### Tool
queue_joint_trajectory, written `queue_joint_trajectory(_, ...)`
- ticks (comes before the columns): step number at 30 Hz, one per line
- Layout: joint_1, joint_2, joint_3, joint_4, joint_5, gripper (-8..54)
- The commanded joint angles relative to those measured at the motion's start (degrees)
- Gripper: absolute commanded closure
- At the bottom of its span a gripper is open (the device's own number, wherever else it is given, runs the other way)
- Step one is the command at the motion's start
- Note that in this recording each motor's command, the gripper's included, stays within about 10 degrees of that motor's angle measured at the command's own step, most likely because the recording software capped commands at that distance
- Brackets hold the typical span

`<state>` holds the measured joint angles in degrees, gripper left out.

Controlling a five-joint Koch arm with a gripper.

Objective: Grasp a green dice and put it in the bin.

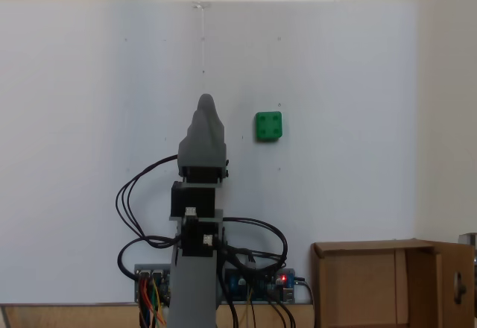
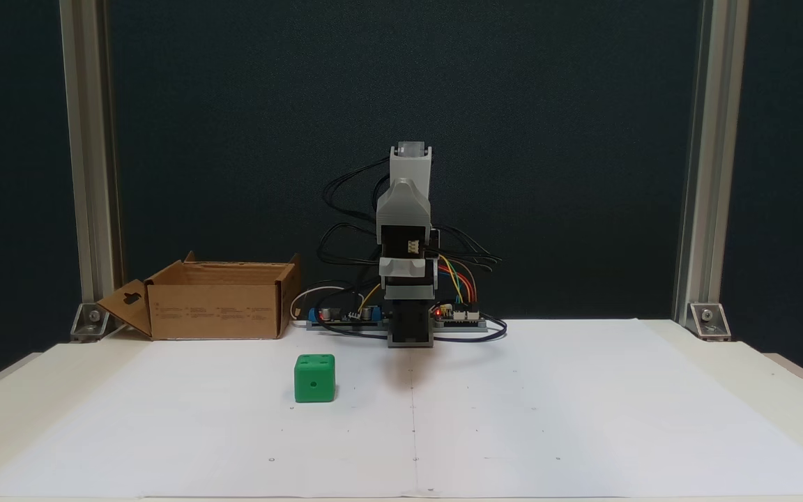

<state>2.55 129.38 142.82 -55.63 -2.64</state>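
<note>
The green dice [image 1: 268, 127] [image 2: 315, 378] sits on the white paper sheet, four pips up, with nothing touching it. My grey gripper [image 1: 206, 106] [image 2: 405, 201] is folded back over the arm's base, well above the table, its jaws part open and holding nothing. In a fixed view from above the dice lies to the right of the gripper tip; from the front it lies to the left of the arm and nearer the camera. The bin [image 1: 373, 247] [image 2: 217, 310], a brown cardboard box with open flaps, stands beside the arm's base.
Controller boards [image 2: 461, 315] and looping cables [image 1: 130, 209] crowd the arm's base. Aluminium posts [image 2: 91, 167] rise at both back corners of the table. White paper [image 2: 583, 418] covers most of the tabletop.
</note>
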Motion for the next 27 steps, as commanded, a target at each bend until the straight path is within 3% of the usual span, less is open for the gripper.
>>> queue_joint_trajectory(1, 3.43, 5.8, 8.96, -10.0, 2.02, 0.7)
queue_joint_trajectory(17, 3.16, 5.19, 8.09, -28.21, 2.29, 0.7)
queue_joint_trajectory(27, 3.6, 4.04, -19.34, 1.12, 2.02, 0.7)
